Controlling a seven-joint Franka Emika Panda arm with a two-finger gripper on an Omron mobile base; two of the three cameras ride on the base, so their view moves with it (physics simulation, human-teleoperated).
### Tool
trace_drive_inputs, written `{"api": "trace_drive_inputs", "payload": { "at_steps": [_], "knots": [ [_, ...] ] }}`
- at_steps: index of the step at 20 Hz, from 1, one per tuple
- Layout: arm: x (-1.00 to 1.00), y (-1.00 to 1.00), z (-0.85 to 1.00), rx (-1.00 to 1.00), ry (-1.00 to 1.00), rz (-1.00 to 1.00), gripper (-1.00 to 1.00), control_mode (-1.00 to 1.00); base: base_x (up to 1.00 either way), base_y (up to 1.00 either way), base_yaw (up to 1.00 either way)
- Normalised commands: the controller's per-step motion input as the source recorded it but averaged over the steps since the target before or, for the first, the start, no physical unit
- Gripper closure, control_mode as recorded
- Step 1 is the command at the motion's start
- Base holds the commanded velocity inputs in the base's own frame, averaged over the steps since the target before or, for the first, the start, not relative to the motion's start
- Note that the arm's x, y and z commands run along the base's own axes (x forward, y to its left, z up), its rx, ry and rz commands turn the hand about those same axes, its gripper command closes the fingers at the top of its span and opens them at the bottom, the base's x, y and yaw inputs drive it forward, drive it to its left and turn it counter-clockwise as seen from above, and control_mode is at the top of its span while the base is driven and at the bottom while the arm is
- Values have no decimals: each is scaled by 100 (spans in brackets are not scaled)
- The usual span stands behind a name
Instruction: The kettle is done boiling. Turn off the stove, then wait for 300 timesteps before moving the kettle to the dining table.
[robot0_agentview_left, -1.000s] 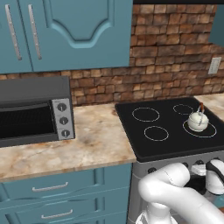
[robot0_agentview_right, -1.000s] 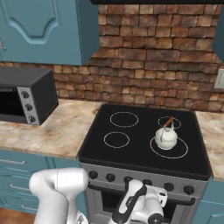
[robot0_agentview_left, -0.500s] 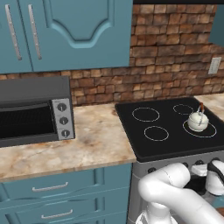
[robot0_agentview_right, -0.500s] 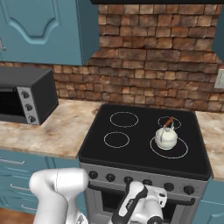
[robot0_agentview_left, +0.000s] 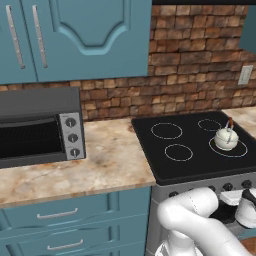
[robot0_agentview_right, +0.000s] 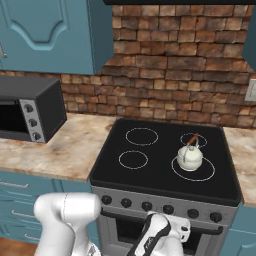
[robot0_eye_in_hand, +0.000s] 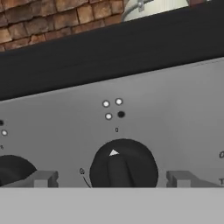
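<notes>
You've got the squat white kettle (robot0_agentview_right: 190, 158) upright on the stove (robot0_agentview_right: 150, 175), brown-tipped handle leaning back-right, claw (robot0_eye_in_hand: 111, 179) wide open around a knob (robot0_eye_in_hand: 124, 164)

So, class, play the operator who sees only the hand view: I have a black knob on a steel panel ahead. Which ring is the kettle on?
Observer: The kettle sits on the front right ring of the stove.
Operator: How many knobs are on the front?
Observer: Six knobs, in one row.
Operator: What stands left of the stove?
Observer: A toaster oven on the stone counter.
</notes>
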Motion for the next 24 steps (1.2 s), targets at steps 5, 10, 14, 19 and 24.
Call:
{"api": "trace_drive_inputs", "payload": {
  "at_steps": [5,10,14,19,24],
  "knots": [
    [-11,0,22,0,-12,-1,-100,-100,0,0,0],
    [-9,0,25,-1,-14,0,-100,-100,0,0,0],
    [-12,0,31,-2,-13,-1,-100,-100,0,0,0],
    [-12,0,39,-2,-12,-1,-100,-100,0,0,0],
    [-6,0,46,-2,-9,-2,-100,-100,0,0,0]
  ]
}}
